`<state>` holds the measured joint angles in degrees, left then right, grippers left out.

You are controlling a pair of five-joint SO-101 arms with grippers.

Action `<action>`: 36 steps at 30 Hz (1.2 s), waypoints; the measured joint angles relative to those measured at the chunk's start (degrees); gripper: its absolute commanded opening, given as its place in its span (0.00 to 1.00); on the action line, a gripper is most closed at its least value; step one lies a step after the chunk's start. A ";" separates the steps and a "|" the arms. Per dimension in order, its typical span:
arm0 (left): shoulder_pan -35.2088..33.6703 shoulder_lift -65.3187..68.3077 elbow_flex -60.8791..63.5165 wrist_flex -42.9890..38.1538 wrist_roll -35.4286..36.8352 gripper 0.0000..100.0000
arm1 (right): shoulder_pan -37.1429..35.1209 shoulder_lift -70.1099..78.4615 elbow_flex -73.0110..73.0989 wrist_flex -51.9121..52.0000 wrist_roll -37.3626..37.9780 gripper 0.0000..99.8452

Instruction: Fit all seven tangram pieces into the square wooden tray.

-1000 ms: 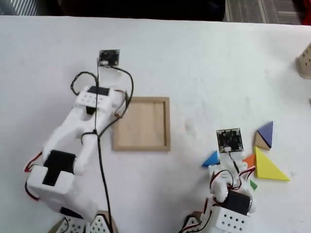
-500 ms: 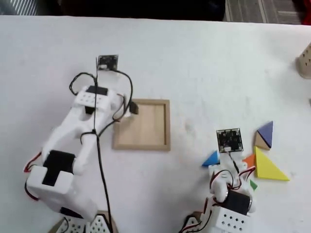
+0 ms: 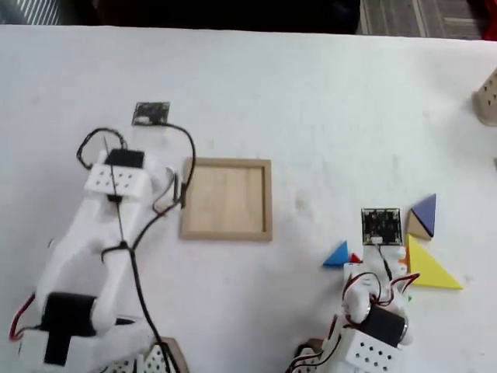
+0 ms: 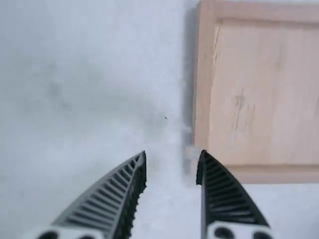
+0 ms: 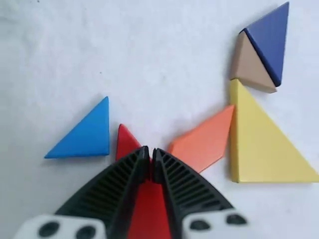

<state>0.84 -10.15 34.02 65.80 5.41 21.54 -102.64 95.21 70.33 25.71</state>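
The square wooden tray point(image 3: 264, 198) lies empty at mid-table, its rim point(image 4: 204, 99) close in the left wrist view. My left gripper point(image 4: 172, 159) is open, just outside the tray's left rim near a corner, holding nothing; from above the left gripper point(image 3: 179, 190) hangs beside that rim. My right gripper point(image 5: 150, 152) is shut, tips over the red triangle point(image 5: 125, 143). Around it lie a blue triangle point(image 5: 84, 137), an orange parallelogram point(image 5: 202, 142), a big yellow triangle point(image 5: 261, 149), a tan piece point(image 5: 249, 67) and a dark blue triangle point(image 5: 271, 35).
The pieces cluster at the front right: the blue triangle point(image 3: 338, 255), the yellow triangle point(image 3: 429, 266), the dark blue triangle point(image 3: 425, 208). A pegged wooden object point(image 3: 488, 97) stands at the right edge. White table lies open between tray and pieces.
The left arm has swung left, taking its gripper from over the tray's left part to outside the left rim. The right arm has shifted slightly right over the pieces.
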 measured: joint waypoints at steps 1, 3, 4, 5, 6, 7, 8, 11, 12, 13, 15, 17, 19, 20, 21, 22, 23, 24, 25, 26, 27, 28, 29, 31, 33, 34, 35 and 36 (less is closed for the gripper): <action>-0.26 -1.85 2.46 -1.05 -2.20 0.17 | 0.09 0.00 -0.26 -0.18 0.00 0.04; -0.26 -5.63 8.09 -4.04 -5.01 0.17 | 0.35 0.00 -1.85 -0.18 0.00 0.09; -0.26 -8.09 11.16 -5.63 -5.63 0.17 | 0.53 0.00 -2.73 -0.26 0.00 0.12; -0.53 -10.46 14.24 -7.56 -6.07 0.17 | 1.14 0.00 -3.60 -0.26 0.09 0.14; -1.23 -13.01 17.49 -9.49 -6.33 0.17 | 2.02 0.00 -4.48 -0.26 0.09 0.15; -1.93 -15.74 20.48 -11.25 -6.51 0.17 | 2.99 0.00 -5.27 -0.26 -0.09 0.15; -2.37 -18.46 23.21 -12.75 -6.68 0.17 | 3.78 0.00 -6.07 -0.26 -0.09 0.15; -4.22 -25.49 30.86 -16.35 -7.74 0.17 | 6.59 0.00 -9.05 -0.26 -0.09 0.15; -4.48 -27.08 32.62 -16.88 -9.14 0.17 | 7.91 0.00 -10.11 -0.26 -0.09 0.15; -4.57 -28.13 33.76 -17.14 -10.73 0.17 | 8.97 0.00 -11.25 -0.26 -0.09 0.15; -4.75 -28.84 34.29 -17.14 -13.10 0.17 | 10.55 0.00 -13.71 -0.26 -0.09 0.15; -4.84 -28.84 34.37 -17.32 -13.89 0.17 | 11.78 1.14 -16.79 0.35 0.18 0.15; -4.84 -28.66 34.37 -17.76 -14.24 0.17 | 11.96 5.63 -20.66 1.85 0.18 0.15; -4.84 -28.40 34.37 -17.93 -14.42 0.17 | 12.22 8.44 -22.86 2.55 0.18 0.15; -4.84 -28.04 34.37 -18.02 -14.42 0.17 | 12.40 11.87 -25.32 2.99 0.18 0.15; -4.84 -27.60 34.37 -18.02 -14.33 0.17 | 12.40 15.82 -27.78 3.25 0.18 0.15; -4.84 -27.08 34.37 -18.02 -14.42 0.17 | 12.40 19.69 -30.15 3.34 0.18 0.15; -4.84 -26.46 34.37 -18.02 -14.42 0.17 | 12.40 23.91 -32.53 3.34 0.18 0.15; -4.84 -26.02 34.37 -18.02 -14.42 0.17 | 12.40 28.48 -35.08 3.34 0.18 0.15; -4.84 -25.76 34.37 -18.02 -14.42 0.17 | 12.48 33.32 -37.54 3.34 0.18 0.15; -4.84 -25.58 34.37 -18.02 -14.42 0.17 | 13.01 37.10 -39.56 3.34 0.18 0.15; -4.84 -25.58 34.37 -18.02 -14.42 0.17 | 13.80 40.88 -41.67 3.34 0.26 0.15; -4.84 -25.58 34.37 -18.02 -14.42 0.17 | 14.59 44.57 -43.69 3.34 0.26 0.15; -4.84 -25.58 34.37 -18.02 -14.42 0.17 | 15.65 50.20 -47.12 3.25 0.26 0.15; -4.84 -25.58 34.37 -18.02 -14.68 0.17 | 16.79 54.77 -50.29 2.37 0.26 0.15; -4.84 -25.58 34.37 -18.02 -14.68 0.17 | 17.32 56.79 -51.87 2.11 0.26 0.15; -4.84 -25.58 34.37 -18.02 -14.68 0.17 | 17.41 58.73 -53.10 2.02 0.53 0.15; -4.84 -25.58 34.37 -18.02 -14.86 0.17 | 17.41 60.75 -54.24 1.85 0.79 0.15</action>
<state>-4.00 -35.74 68.40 47.78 -9.45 38.95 -41.89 40.97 72.18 26.51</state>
